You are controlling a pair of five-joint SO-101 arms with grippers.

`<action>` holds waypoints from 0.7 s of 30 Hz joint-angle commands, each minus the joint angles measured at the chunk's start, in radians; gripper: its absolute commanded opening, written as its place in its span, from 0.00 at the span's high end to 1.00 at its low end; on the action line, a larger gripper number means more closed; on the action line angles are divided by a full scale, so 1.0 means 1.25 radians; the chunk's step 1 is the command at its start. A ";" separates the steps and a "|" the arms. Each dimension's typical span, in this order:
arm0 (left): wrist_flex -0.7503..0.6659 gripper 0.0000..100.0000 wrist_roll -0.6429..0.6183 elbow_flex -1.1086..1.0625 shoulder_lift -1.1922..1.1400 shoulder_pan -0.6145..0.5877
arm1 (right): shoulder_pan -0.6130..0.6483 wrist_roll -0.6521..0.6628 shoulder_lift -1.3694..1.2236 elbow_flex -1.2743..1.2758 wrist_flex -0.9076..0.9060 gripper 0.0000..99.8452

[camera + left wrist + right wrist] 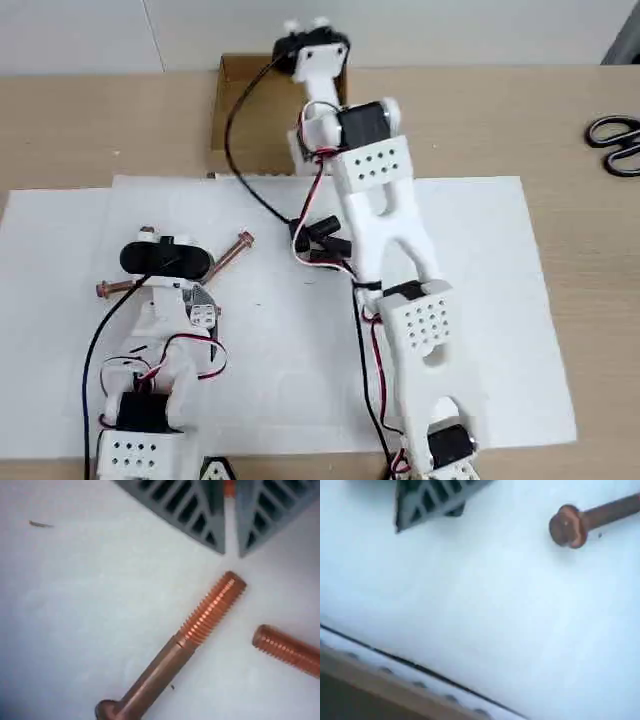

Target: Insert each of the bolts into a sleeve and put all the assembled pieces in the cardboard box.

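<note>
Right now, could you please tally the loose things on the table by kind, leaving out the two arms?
bolts: 3
cardboard box: 1
scissors: 1
paper sheet: 1
black sleeves: 3
Total: 9

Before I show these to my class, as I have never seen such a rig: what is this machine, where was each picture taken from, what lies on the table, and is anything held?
These are two small robot arms, each ending in a hand. The high view looks down from a fixed camera; the two wrist views come from cameras on the arms' wrists. The left hand hangs over white paper, close to three bolts. The other arm stretches to a cardboard box beyond the paper. Scissors lie off to one side on the table. Whether either hand holds anything, I cannot tell.
</note>
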State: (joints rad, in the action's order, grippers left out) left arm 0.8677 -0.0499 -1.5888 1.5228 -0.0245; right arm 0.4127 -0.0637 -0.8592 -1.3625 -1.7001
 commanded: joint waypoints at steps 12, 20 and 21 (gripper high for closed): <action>-0.018 1.00 -0.004 0.003 0.007 -0.028 | 0.067 -0.092 0.114 0.136 -0.037 0.81; -0.018 1.00 -0.004 0.003 0.007 -0.028 | 0.099 -0.160 0.252 0.336 -0.030 0.81; -0.018 1.00 -0.004 0.003 0.007 -0.028 | 0.099 -0.160 0.252 0.340 -0.030 0.81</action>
State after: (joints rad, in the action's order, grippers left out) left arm 0.8677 -0.0529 -1.5888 1.5228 -0.0537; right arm 0.5324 -0.2493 -0.6199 -0.9574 -1.7246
